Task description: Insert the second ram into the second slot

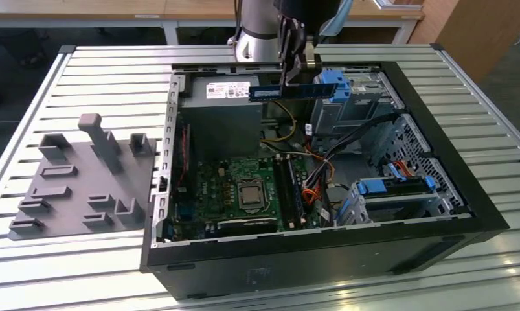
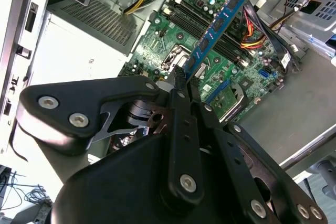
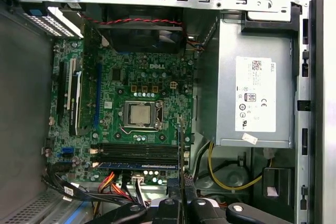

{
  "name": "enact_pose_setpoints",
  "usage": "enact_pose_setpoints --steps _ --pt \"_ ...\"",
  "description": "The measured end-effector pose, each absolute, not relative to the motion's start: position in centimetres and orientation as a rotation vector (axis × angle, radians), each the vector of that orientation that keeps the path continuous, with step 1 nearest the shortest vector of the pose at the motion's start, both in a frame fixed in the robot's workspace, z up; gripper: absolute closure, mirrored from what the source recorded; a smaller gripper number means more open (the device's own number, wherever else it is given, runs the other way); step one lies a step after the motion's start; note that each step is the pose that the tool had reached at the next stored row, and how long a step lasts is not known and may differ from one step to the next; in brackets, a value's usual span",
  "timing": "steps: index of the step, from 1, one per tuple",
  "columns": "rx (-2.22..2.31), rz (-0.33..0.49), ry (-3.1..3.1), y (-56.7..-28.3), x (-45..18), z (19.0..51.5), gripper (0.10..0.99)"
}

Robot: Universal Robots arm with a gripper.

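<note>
The gripper point(image 1: 287, 79) is closed tight on the second ram point(image 1: 291, 92), holding the blue stick level in the air, well above the motherboard point(image 1: 234, 178) inside the open computer case point(image 1: 329, 265).

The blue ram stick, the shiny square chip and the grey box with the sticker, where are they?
second ram point(image 2: 218, 24), second wrist view, middle of its blue board.
processor point(image 3: 140, 114), first wrist view, its silver top.
power supply point(image 3: 254, 95), first wrist view, its white label.
</note>
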State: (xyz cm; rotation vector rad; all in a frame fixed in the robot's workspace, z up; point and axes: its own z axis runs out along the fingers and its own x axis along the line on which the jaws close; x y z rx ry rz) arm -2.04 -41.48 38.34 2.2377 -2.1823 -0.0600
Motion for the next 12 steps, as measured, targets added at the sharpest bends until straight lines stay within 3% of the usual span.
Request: enact_pose_setpoints --steps 12 --pt "2.213 -0.060 -2.208 -41.50 -2.04 38.34 0.949"
